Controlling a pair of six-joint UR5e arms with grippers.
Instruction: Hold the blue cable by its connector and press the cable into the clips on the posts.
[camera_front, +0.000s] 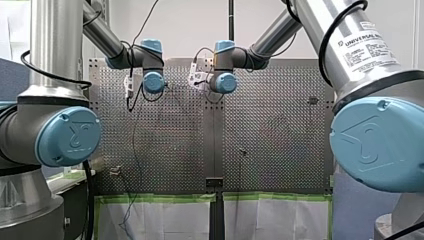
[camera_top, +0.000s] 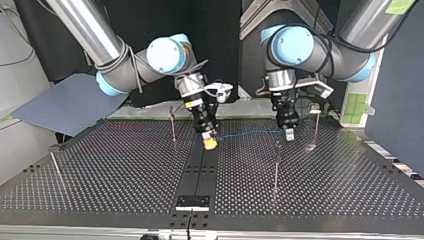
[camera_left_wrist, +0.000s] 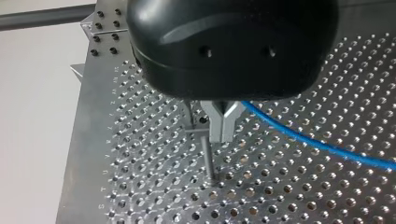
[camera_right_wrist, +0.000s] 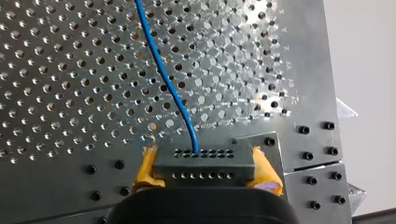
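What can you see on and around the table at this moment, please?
blue cable: one, blue, strung above the table between the two end effectors.
connector: one, grey, at the cable's end, between yellow pads.
posts: four in the top view, thin metal, upright on the table; one stands just beside the left end effector.
perforated table: one, metal, under everything.
black plate: one, black, middle of the table's near edge in the top view.
right end effector: one, yellow pads, closed on the connector.
left end effector: one, black with metal fingers, closed on the cable.
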